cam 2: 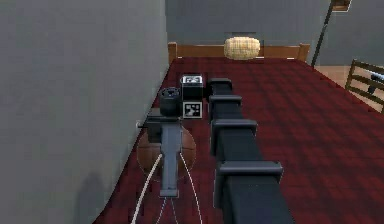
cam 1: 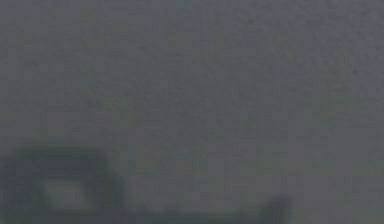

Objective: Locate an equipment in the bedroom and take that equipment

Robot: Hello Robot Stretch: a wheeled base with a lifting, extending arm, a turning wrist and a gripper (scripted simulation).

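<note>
Apparently mid-task; gripper [cam 2: 172,200] low by brown rounded thing [cam 2: 147,155] on dark red bed cover near grey wall [cam 2: 70,90]; cannot tell whether it holds anything; lift-away seemingly left.

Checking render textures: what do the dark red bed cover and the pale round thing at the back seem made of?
Dark red bed cover: probably matte plaid cloth; faint lines cross it, no shine. Pale round thing: possibly checked cloth; tan, ribbed, dull.
</note>
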